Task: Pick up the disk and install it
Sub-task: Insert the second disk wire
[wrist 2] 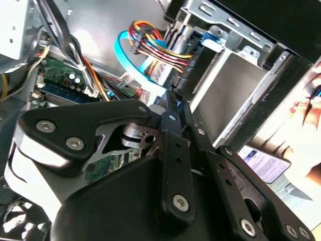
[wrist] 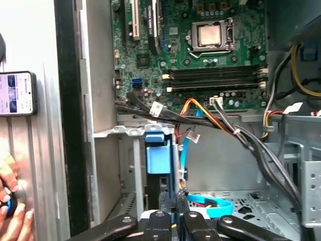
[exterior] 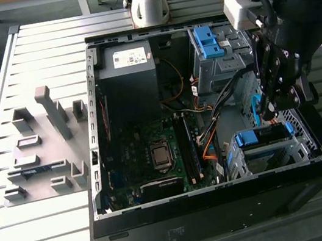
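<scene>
Slatted metal tabletop (exterior: 45, 239) carries the open computer case (exterior: 225, 208), with grey fixture blocks (exterior: 42, 146) standing close beside it on the exterior view's left. Look inside the case and you find the motherboard (exterior: 154, 152) on its floor, the grey power-supply box (exterior: 125, 71) at the far end, and an upper drive cage (exterior: 213, 65) topped by a blue bracket (exterior: 205, 40).

A second, lower drive cage (exterior: 266, 155) stands by the case's near wall on the exterior view's right. The disk (exterior: 262, 136) sits in it with its blue edge showing on top. Its long axis runs across the exterior view, along that near wall. In the first wrist view the blue end (wrist: 160, 155) lies between the cage's metal walls.

Your gripper (exterior: 269, 113) hangs just above the disk's blue edge. The claw is narrow: in both wrist views the fingertips (wrist 2: 173, 108) are drawn together, and you cannot tell whether they touch the disk.

Room is tight. Bundled cables (wrist: 210, 118) cross just beside the cage, and a light-blue ribbon cable (wrist: 208, 205) curls near the fingers. The black case wall (wrist: 65, 125) runs close alongside. Outside that wall, a phone (wrist: 15, 93) lies on the table and a person's hand (wrist: 10, 211) rests near it.
</scene>
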Robot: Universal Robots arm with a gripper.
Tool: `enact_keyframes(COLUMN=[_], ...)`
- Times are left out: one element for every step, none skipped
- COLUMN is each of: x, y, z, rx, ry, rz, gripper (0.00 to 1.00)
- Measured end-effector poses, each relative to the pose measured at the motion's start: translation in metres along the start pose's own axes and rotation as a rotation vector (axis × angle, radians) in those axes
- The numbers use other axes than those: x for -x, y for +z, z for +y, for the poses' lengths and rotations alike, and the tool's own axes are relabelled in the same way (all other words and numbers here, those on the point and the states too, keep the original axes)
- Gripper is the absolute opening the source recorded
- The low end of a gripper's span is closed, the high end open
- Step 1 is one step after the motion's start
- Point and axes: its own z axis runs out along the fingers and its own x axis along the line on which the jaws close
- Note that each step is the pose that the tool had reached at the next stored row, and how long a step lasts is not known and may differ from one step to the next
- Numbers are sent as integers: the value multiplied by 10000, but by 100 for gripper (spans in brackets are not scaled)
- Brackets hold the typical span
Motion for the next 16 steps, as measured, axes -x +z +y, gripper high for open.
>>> enact_keyframes(x=[-12, -18, -24, -30, -37, -44, -50, -54, -56, -59, -65, -75, -92, -117, -139, -158], y=[8, 13, 18, 23, 28, 34, 40, 44, 47, 50, 52, 55, 62, 75, 92, 111], z=[1, 1, 2, 3, 3, 5, 10, 14, 19, 23, 26, 27, 28, 30, 30, 30], rx=[-32, -57, -74, -90, -107, -126, -152, -181, -210, -233, -243, -247, -245, -243, -241, -240], ry=[-20, -36, -46, -54, -62, -69, -71, -74, -71, -66, -59, -54, -51, -48, -46, -44], rz=[-6, -25, -73, -124, -171, -216, -257, -303, -384, -481, -607, -720, -801, -840, -860, -880], gripper=[16, 16, 16, 16, 16, 16, 16, 16, 16, 16, 16, 16, 16, 16, 16, 16])
